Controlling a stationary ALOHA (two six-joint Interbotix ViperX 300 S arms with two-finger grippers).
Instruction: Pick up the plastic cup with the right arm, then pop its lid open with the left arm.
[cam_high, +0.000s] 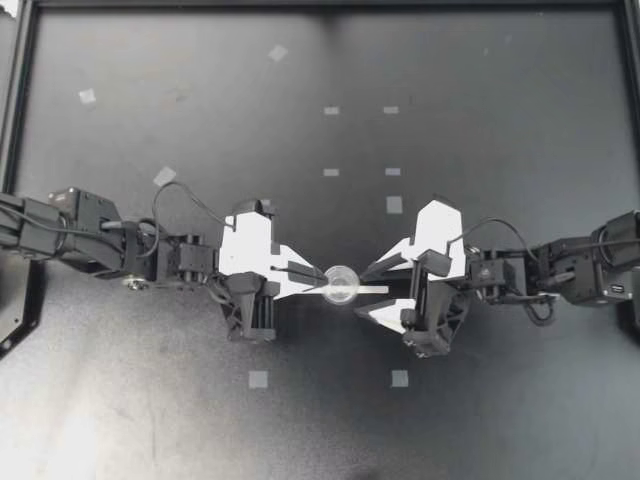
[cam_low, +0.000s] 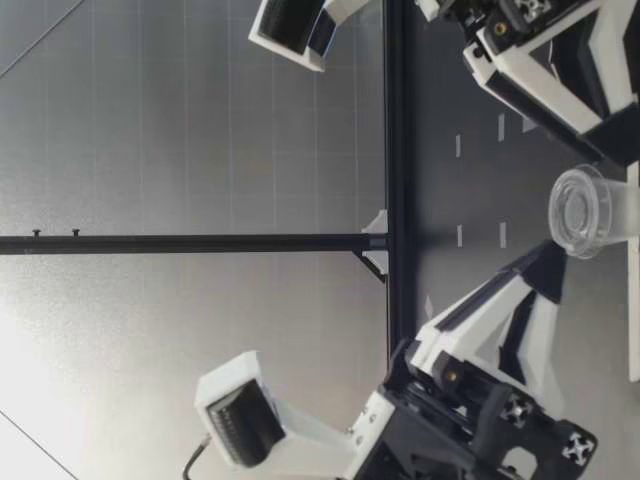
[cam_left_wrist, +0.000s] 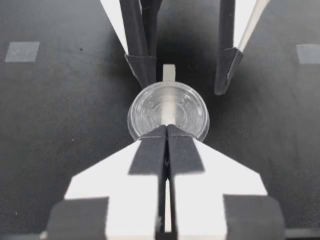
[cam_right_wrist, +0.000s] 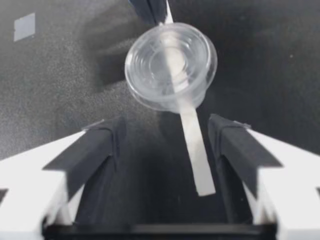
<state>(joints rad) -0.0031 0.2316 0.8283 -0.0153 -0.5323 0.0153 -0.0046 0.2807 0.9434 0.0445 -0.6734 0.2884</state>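
Pinching a white strip (cam_high: 378, 290), the left gripper (cam_high: 320, 277) has its fingers pressed tight together. Only the left wrist view shows the strip's edge in the seam (cam_left_wrist: 167, 207). The right gripper (cam_high: 367, 288) is spread wide and touches nothing. The right wrist view alone shows the strip's free end (cam_right_wrist: 197, 160) lying between those fingers (cam_right_wrist: 97, 147), apart from both. The clear cup (cam_high: 341, 283) is mid-table between the two grippers, just ahead of the left fingertips. The low view puts the cup (cam_low: 580, 210) on top of the strip (cam_low: 632, 300); whether it is clear of the table (cam_high: 480, 90) cannot be told. Only the strip shows through the cup wall (cam_right_wrist: 170, 65). Raised marks on the cup base (cam_left_wrist: 167, 107) are too blurred to read. Grey tape squares (cam_high: 258, 379) lie nearby.
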